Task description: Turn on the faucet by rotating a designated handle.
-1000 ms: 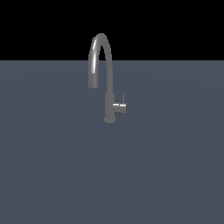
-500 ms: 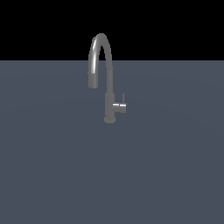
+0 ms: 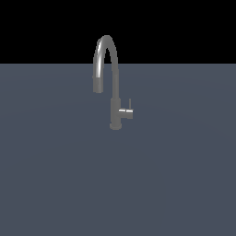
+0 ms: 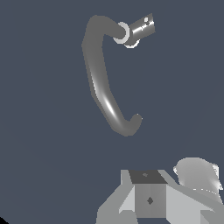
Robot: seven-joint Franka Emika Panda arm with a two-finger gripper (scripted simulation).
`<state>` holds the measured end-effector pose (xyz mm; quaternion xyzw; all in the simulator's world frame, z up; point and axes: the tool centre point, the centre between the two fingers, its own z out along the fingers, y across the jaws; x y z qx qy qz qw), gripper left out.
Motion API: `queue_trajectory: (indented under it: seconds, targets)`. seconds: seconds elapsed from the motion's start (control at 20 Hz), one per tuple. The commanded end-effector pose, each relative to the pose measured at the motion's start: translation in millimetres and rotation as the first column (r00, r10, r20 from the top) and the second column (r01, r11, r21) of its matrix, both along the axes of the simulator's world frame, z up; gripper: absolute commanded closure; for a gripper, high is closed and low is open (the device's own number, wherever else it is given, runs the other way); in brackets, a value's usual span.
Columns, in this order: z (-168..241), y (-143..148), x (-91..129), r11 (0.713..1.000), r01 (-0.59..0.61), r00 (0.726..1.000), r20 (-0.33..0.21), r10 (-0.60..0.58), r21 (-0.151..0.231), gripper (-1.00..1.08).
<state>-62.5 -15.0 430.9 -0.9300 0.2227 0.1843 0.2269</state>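
The tall dark grey metallic gooseneck faucet (image 3: 115, 92) stands upright a little above the middle of the exterior view, its base on the flat slate-blue surface (image 3: 175, 184) that fills the lower three quarters of the frame under a black band. Its long axis runs vertically: the cylindrical body rises straight, then the spout arches over toward the exterior view's left and comes down to an open end pointing at the surface. From the lower body a short horizontal stub sticks out toward the exterior view's right, and at its end the thin short grey metal lever pin of the handle (image 3: 130, 105) stands upright, pointing straight up, parallel to the body.

In the wrist view the faucet (image 4: 103, 83) is seen from above as a curved dark arc in the upper half of the frame, with the bright side stub and handle (image 4: 146, 22) at the upper right.

Pale grey parts of the robot's gripper (image 4: 151, 199) fill the lower right of the wrist view, well apart from the faucet; whether its jaws are spread or closed cannot be told. No arm appears in the exterior view.
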Motion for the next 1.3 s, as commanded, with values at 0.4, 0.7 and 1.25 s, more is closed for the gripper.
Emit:
queue_trajectory:
  seconds: [0.4,0.7,1.25]
  targets:
    - [-44.7,-15.7,59.1,0.966,0.195,0.972,-0.168,-0.167,0.167,1.08]
    - [-78.0,-26.1,90.1,0.913,0.322,0.926,-0.283,-0.249,0.251,1.08]
    - [-159.5,-44.5,140.4,0.727,0.585,0.769,-0.531,-0.357,0.36,1.08]
